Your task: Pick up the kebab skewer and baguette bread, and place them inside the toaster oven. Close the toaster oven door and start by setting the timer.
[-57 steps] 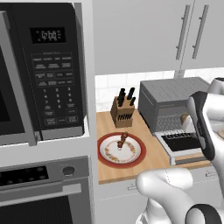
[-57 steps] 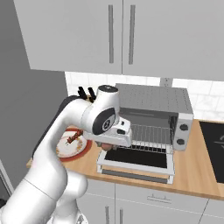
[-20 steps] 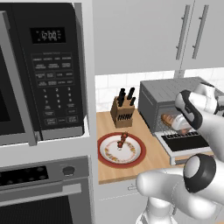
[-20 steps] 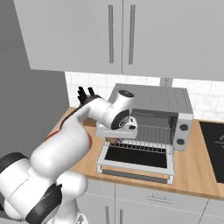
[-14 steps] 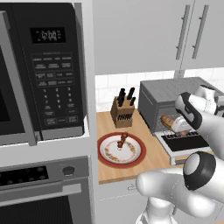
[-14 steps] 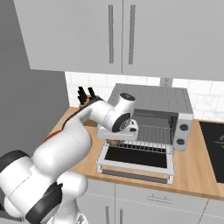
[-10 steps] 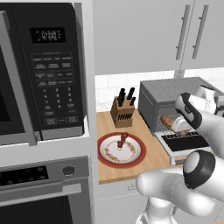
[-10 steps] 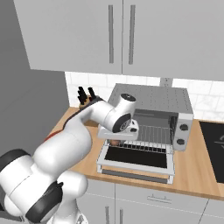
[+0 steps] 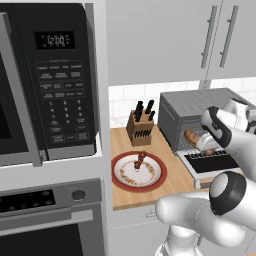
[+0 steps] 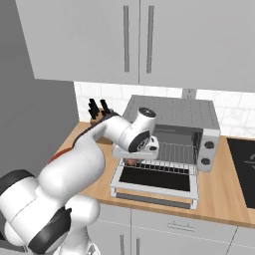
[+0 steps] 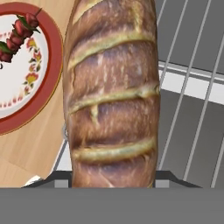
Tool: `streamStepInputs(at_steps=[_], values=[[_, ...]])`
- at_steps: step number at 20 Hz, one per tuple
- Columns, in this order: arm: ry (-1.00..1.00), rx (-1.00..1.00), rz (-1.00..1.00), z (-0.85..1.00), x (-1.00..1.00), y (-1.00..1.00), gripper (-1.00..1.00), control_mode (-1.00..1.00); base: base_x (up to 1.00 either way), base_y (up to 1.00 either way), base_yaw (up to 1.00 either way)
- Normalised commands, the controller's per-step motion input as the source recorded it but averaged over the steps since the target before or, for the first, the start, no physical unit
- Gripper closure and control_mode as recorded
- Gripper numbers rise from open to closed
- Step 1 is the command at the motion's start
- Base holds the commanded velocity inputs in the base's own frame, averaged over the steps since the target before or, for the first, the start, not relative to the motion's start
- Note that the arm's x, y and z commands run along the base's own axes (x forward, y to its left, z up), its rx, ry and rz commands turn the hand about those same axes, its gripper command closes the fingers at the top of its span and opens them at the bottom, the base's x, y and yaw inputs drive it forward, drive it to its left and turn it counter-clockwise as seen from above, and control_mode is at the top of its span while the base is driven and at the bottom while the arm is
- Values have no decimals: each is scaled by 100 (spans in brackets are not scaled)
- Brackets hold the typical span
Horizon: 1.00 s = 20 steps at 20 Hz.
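Kitchen wall with a black microwave (image 9: 47, 85) at left and a wooden counter (image 9: 170, 177) carrying, in descending size, the toaster oven (image 10: 174, 127), a red-rimmed plate (image 9: 139, 171) and a knife block (image 9: 140, 127).

Toaster oven: boxy grey body with ribbed top and knobs on its right side. The toaster oven door (image 10: 155, 180) is dropped fully open, its dark glass facing up, and the wire rack (image 10: 174, 153) is exposed.

Arm and end effector (image 10: 133, 160): the hand sits at the left part of the oven mouth, over the front of the rack. The end effector grips the baguette bread (image 11: 111, 94), which hangs just above the rack wires; whether it touches them cannot be told.

Baguette bread: long tan-brown loaf, darker crust between pale crosswise slashes.

Kebab skewer (image 9: 139, 160): thin stick threaded with dark red and brown chunks, lying on the plate, well apart from the oven.

Progress, as judged: the task is in its early part. The bread is being delivered but is not yet released. Remaining are setting it down, fetching the skewer, closing the door and setting the timer.
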Motion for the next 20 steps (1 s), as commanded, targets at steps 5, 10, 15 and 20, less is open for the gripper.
streamStepInputs(at_steps=[5, 10, 15, 20], values=[[-4, 0, 0, -2, 2, -3, 100, -100, 0, 0, 0], [-2, 0, 0, 0, 2, -1, 100, -100, 0, 0, 0], [-2, 0, 0, 0, 1, 0, -100, -100, 0, 0, 0], [-2, 1, 0, 0, 0, -2, -100, -100, 0, 0, 0]])
